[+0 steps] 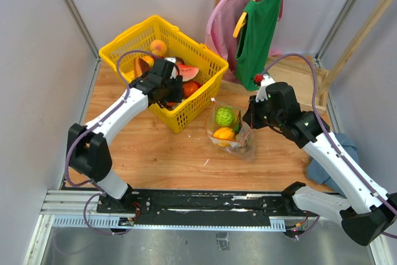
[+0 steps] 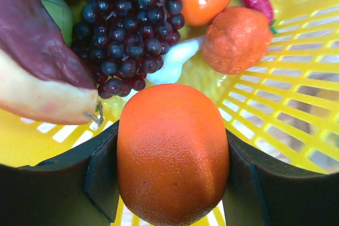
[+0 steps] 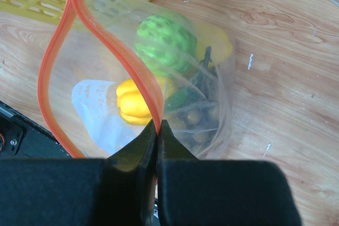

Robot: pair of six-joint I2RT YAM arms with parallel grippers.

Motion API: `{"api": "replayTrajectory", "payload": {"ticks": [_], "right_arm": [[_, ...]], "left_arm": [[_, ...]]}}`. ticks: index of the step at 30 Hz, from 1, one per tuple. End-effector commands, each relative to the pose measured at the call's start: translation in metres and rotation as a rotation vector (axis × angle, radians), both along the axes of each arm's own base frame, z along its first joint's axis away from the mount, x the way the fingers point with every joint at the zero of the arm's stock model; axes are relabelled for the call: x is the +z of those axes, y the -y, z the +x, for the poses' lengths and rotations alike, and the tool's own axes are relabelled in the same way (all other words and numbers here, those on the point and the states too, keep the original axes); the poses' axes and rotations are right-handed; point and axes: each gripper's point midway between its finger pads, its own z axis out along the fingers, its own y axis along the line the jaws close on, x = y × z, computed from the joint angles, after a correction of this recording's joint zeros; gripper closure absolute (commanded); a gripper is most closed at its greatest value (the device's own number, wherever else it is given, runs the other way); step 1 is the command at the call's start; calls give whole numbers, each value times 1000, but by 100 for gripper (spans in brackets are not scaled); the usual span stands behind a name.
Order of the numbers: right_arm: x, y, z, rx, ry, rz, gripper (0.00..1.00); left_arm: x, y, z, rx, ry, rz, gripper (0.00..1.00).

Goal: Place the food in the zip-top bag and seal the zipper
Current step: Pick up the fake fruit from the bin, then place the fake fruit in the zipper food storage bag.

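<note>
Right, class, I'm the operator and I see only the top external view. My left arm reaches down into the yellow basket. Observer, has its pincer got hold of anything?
Observer: Yes. The left pincer is closed on an orange, with a finger pressed against each side.
Operator: What lies just beyond it?
Observer: A dark grape bunch, right behind the orange.
Operator: Is my right pincer actually gripping the bag?
Observer: The right pincer is shut on the orange-red zipper of the zip-top bag, and the bag's mouth gapes open.
</note>
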Motion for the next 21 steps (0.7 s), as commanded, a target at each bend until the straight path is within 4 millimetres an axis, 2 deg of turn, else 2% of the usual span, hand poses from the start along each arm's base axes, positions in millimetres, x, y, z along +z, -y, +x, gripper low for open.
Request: {"api": "replayTrajectory", "payload": {"ticks": [1,7,10,15,21], "right_arm": [[3,-6,-1,19,12,15,99],[5,-7,-1,16,15,21,99],[6,-6,-1,12,20,21,99],[6,-7,-1,11,22,31,99],[7,-8,-3,16,21,43,99]], "left_arm": [[68,17,-2,-51,191,-137,55],[133,48,-31,-192,357,-287,57],[152,69,-51,-288,396,-337,58],[166,107,-89,-452,428,-400,58],[162,151,-125,-600,423,-478,59]]}}
